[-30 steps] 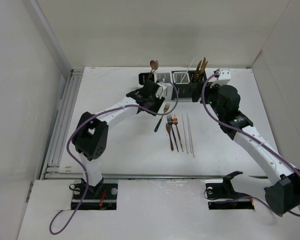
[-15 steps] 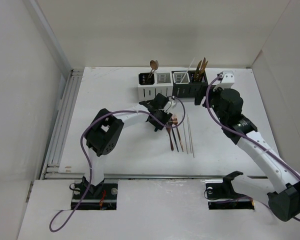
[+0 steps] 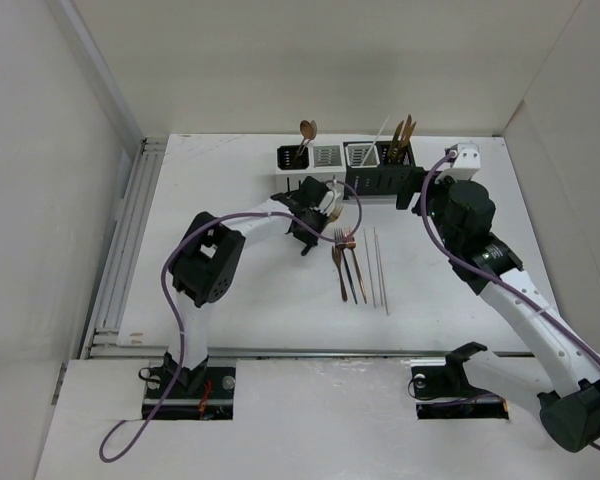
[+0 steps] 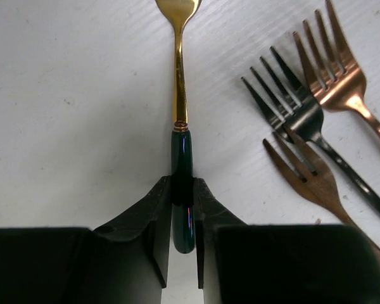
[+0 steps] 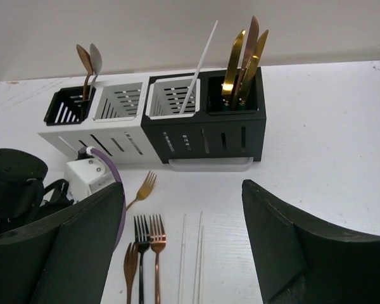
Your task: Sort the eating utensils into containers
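The left gripper (image 4: 182, 190) is clamped on the dark green handle of a gold fork (image 4: 178, 82), just in front of the white-sided end of the holders (image 5: 155, 111). The fork's tines point toward that row. Whether it rests on the table (image 3: 220, 170) or is raised off it cannot be told. The right gripper (image 5: 182, 185) hangs near the black-sided end of the holders, facing them, with its fingers spread wide and nothing between them. Farther out from the holders than the held fork, three loose forks (image 5: 141, 231) lie side by side, one black, one copper and one brown, tines toward the row. Thin white sticks (image 5: 199, 253) lie beside them, on the side nearer the black-sided end. In the row itself, two spoons (image 5: 83, 60) stand in the outermost white-sided holder. A white stick (image 5: 201, 60) leans in the pale-lined black-sided one, and several gold pieces (image 5: 244, 54) stand in the outermost black-sided holder.
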Available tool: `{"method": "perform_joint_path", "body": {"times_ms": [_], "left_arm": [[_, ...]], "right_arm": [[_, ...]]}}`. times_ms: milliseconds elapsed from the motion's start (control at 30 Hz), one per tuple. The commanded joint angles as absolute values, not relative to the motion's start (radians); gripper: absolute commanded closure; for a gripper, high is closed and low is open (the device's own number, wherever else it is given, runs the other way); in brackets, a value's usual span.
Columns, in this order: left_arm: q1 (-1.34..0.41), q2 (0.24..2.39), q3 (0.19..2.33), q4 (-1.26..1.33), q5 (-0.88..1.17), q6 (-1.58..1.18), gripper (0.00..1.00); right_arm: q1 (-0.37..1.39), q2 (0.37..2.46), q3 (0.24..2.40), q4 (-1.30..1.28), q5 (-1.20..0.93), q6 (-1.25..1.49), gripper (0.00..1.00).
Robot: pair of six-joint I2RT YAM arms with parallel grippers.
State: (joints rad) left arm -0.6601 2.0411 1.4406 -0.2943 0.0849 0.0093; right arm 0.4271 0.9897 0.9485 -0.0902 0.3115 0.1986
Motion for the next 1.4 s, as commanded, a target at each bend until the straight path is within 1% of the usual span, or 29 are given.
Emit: {"method": "perform_joint_path", "body": {"times_ms": [0,67,100,133,167,233,333,467,500,600,633,800,900,1033,1100,1267,1367], "left_arm": [[-0.647,1.979,1.457,-0.411,0.100,0.018,1.00],[-0.647,1.909,1.482,-0.423,0.109,0.046,1.00],[-0.647,1.885,1.520,-0.440,0.109,0.058,1.00],[-0.647,1.864,1.543,-0.452,0.109,0.070,1.00],[-0.647,1.821,1.567,-0.472,0.118,0.101,1.00],[-0.647,1.781,1.637,-0.483,0.130,0.130,1.00],[-0.647,1.706,1.675,-0.418,0.115,0.161,1.00],[-0.647,1.695,1.715,-0.203,-0.003,0.149,1.00],[-0.647,1.728,1.724,-0.107,-0.023,0.149,1.00],[-0.638,1.804,1.785,0.017,-0.115,0.126,1.00],[-0.638,1.865,1.808,0.070,-0.133,0.126,1.00],[-0.617,2.051,1.998,0.156,-0.170,0.092,1.00],[-0.607,2.127,2.045,0.234,-0.195,0.092,1.00],[-0.585,2.186,2.078,0.268,-0.227,0.092,1.00],[-0.572,2.186,2.079,0.241,-0.227,0.080,1.00],[-0.572,2.186,1.929,0.238,-0.155,0.069,1.00],[-0.572,2.197,1.890,0.247,-0.105,0.069,1.00]], "right_arm": [[0.437,0.986,0.954,-0.080,0.299,0.187,0.20],[0.437,0.997,0.963,-0.080,0.253,0.161,0.20],[0.437,1.008,0.963,-0.080,0.235,0.161,0.16],[0.437,1.008,0.963,-0.080,0.218,0.146,0.16],[0.437,1.032,0.972,-0.080,0.209,0.146,0.14],[0.437,1.046,0.982,-0.080,0.195,0.146,0.14],[0.428,1.074,1.000,-0.080,0.184,0.166,0.14],[0.417,1.094,1.000,-0.060,0.175,0.189,0.14],[0.408,1.106,1.000,-0.060,0.175,0.189,0.14],[0.399,1.117,1.000,-0.060,0.175,0.198,0.14],[0.399,1.117,1.000,-0.060,0.175,0.198,0.14],[0.390,1.117,1.000,-0.060,0.184,0.189,0.14],[0.380,1.117,1.000,-0.060,0.184,0.179,0.14],[0.361,1.108,1.000,-0.073,0.184,0.169,0.14],[0.360,1.108,1.000,-0.087,0.184,0.169,0.14],[0.360,1.108,1.000,-0.107,0.193,0.169,0.14],[0.360,1.108,1.000,-0.130,0.193,0.169,0.14]]}}
